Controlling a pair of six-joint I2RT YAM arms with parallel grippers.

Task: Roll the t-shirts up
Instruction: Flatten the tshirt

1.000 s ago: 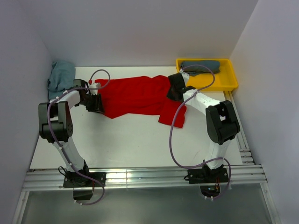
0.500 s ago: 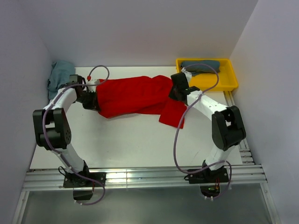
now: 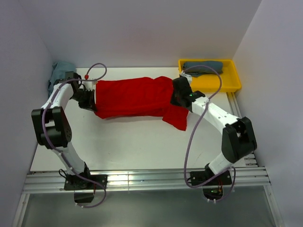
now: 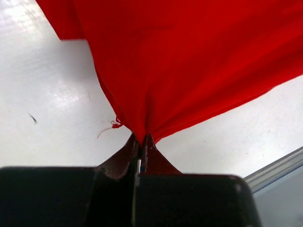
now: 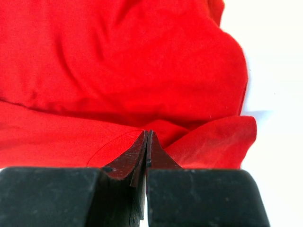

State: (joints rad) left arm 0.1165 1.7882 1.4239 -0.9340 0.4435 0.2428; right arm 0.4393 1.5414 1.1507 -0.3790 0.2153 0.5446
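Note:
The red t-shirt [image 3: 132,97] is stretched sideways across the far half of the table between my two grippers, with a sleeve hanging at its right front. My left gripper [image 3: 91,100] is shut on the shirt's left edge; in the left wrist view the cloth [image 4: 189,61] pinches into the closed fingertips [image 4: 142,141]. My right gripper [image 3: 174,97] is shut on the shirt's right end; the right wrist view shows red cloth [image 5: 118,71] at the closed tips [image 5: 147,135]. A slate-blue t-shirt [image 3: 203,67] lies in the yellow tray. A light teal t-shirt [image 3: 57,75] is bunched at the far left.
The yellow tray [image 3: 222,84] stands at the far right corner. Grey walls close the table on the left, back and right. A metal rail [image 3: 142,179] runs along the near edge by the arm bases.
Both grippers have moved up, pulling the red shirt straighter and flatter. The left arm has swung further left and back; the right forearm has extended.

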